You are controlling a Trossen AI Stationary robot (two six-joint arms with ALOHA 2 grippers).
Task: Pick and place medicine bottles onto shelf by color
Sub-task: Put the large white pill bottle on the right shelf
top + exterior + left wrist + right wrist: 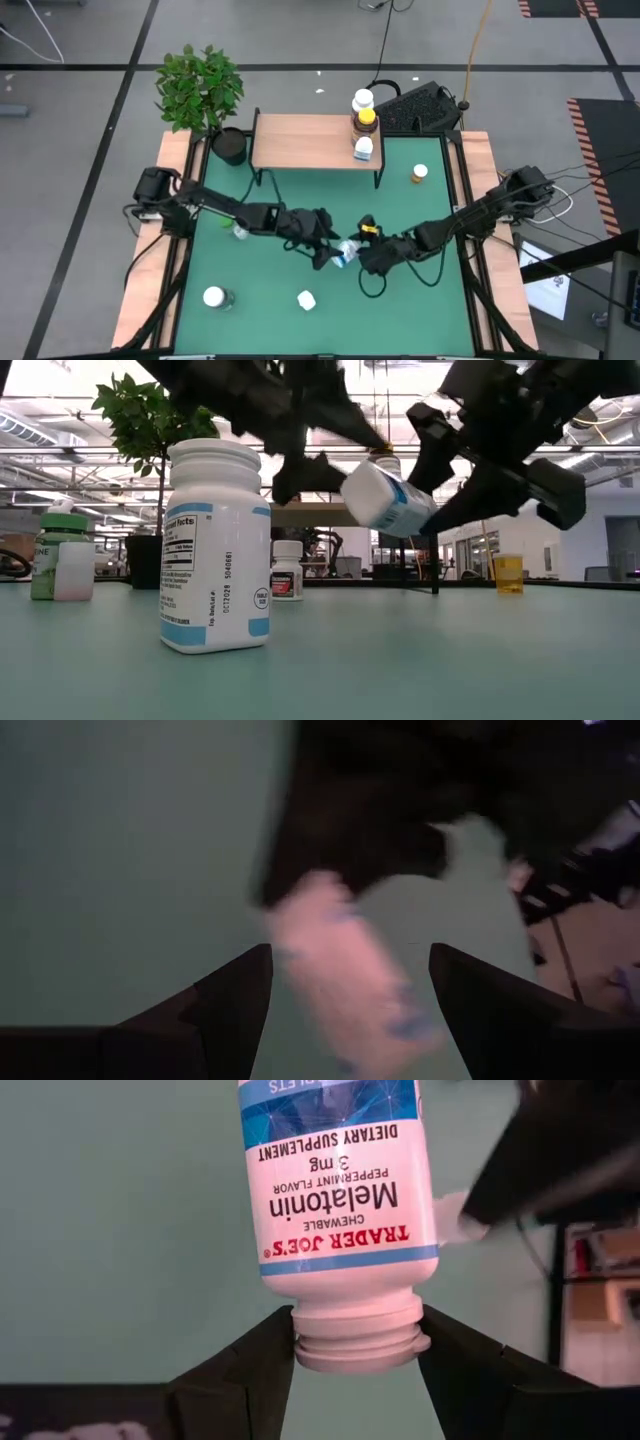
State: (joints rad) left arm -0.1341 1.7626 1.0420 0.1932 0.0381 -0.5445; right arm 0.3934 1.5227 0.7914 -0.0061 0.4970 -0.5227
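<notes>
The right gripper (pixel 355 1342) was clamped on the white cap of a melatonin bottle (pixel 340 1190), held tilted above the green table (pixel 420 215) at centre frame in the high view; the left gripper (pixel 325 250) sat just left of that bottle with its fingers spread wide, holding nothing; the shelf (pixel 305 141) stood at upper centre, three bottles (pixel 364 122) lined up at its right end; a white-capped orange bottle (pixel 419 173) stood on the table right of it; two white bottles (pixel 213 296) rested lower left.

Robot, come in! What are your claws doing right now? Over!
Right gripper shut on melatonin bottle cap, lifted mid-table. Left gripper open around its other end. Shelf holds three bottles. Path clear.
</notes>
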